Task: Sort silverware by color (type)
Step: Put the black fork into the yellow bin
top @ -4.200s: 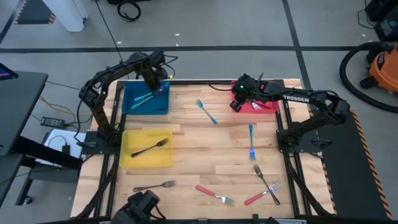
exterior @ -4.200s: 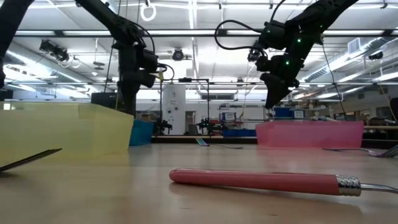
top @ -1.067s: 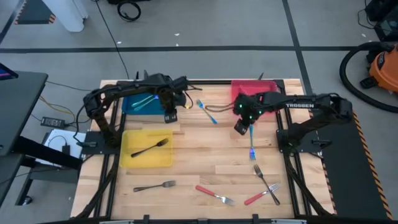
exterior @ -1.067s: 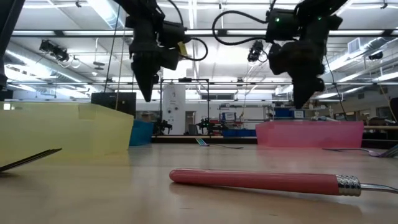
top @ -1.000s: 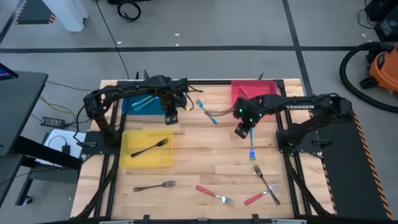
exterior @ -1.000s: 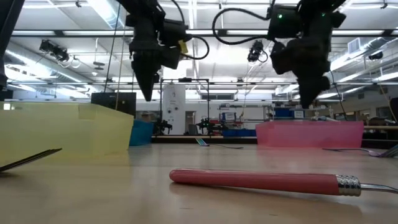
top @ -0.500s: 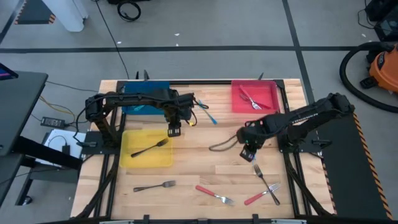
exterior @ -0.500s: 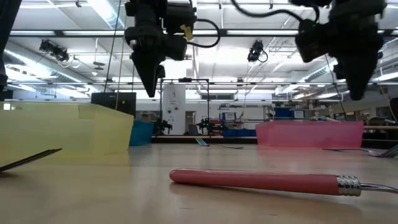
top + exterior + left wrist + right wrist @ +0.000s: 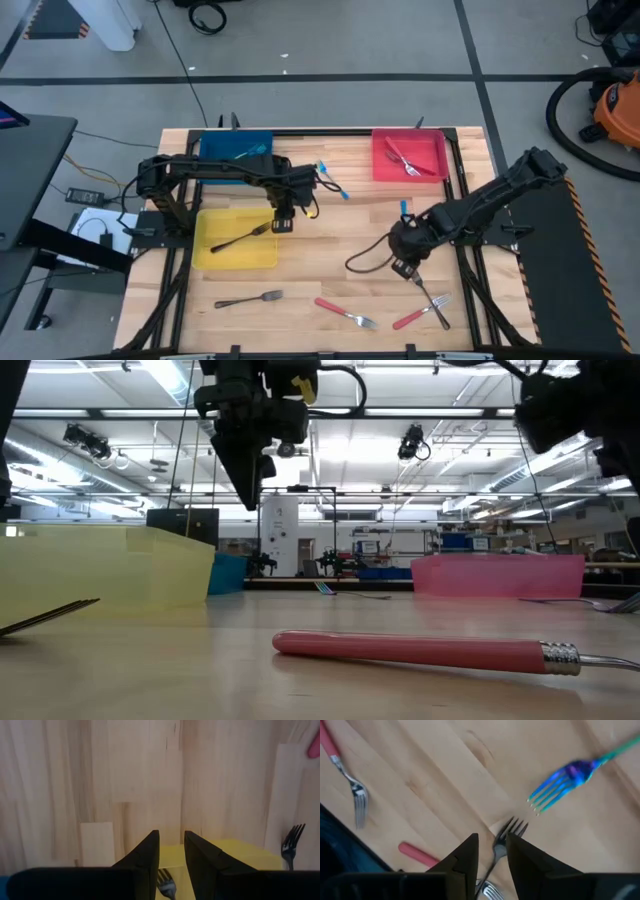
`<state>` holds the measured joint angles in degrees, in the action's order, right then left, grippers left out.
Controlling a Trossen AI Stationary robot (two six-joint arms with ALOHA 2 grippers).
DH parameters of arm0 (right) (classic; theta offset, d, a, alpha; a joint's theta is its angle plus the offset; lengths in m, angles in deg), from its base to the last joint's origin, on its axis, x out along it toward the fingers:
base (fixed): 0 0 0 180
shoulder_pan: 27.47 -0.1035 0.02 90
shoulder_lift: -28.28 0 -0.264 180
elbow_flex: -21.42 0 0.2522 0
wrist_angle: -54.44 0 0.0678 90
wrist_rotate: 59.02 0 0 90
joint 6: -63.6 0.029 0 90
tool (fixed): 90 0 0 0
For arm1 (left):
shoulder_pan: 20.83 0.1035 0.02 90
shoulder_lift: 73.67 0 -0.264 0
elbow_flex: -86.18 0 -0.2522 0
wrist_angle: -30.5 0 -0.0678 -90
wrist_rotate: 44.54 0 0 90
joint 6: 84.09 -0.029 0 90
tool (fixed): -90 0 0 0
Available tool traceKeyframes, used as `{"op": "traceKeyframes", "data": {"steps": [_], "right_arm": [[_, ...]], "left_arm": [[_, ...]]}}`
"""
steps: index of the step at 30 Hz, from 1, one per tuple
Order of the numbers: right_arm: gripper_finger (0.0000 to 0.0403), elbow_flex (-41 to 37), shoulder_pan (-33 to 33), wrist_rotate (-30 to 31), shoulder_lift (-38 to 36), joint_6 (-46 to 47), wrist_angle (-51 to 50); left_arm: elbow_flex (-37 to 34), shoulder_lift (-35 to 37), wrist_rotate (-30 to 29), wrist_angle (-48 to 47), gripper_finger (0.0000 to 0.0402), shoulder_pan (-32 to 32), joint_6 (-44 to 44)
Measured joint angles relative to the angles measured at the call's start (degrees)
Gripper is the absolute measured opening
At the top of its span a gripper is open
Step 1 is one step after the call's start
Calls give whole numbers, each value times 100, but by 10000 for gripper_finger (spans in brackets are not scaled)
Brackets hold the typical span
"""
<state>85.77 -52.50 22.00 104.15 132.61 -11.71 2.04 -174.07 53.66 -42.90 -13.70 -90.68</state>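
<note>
In my right wrist view, the blue fork (image 9: 570, 776) was motion-blurred. My own fingers (image 9: 470, 857) hid the black fork's (image 9: 502, 845) handle. The red fork handle (image 9: 417, 855) was partly cut off behind them. In the low view, the pink fork's (image 9: 420, 651) tines ran past the edge.
</note>
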Motion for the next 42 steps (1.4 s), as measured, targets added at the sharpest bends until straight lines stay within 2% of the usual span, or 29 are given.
{"op": "traceKeyframes", "data": {"steps": [11,16,24,31,42], "right_arm": [[140,-22,-1597,656,197,2552,1],[139,-24,-2149,703,569,3139,21],[138,-24,-2506,603,1360,3246,171],[138,-22,-2529,621,1756,3114,653],[136,2,-2534,610,2162,3089,672]], "left_arm": [[-2,-2,-4,98,91,-65,140],[-2,-2,-4,167,91,-65,189],[-2,-4,-2,209,91,-63,386],[-2,-4,-2,209,91,-63,461],[-2,-4,-2,210,91,-61,490]]}}
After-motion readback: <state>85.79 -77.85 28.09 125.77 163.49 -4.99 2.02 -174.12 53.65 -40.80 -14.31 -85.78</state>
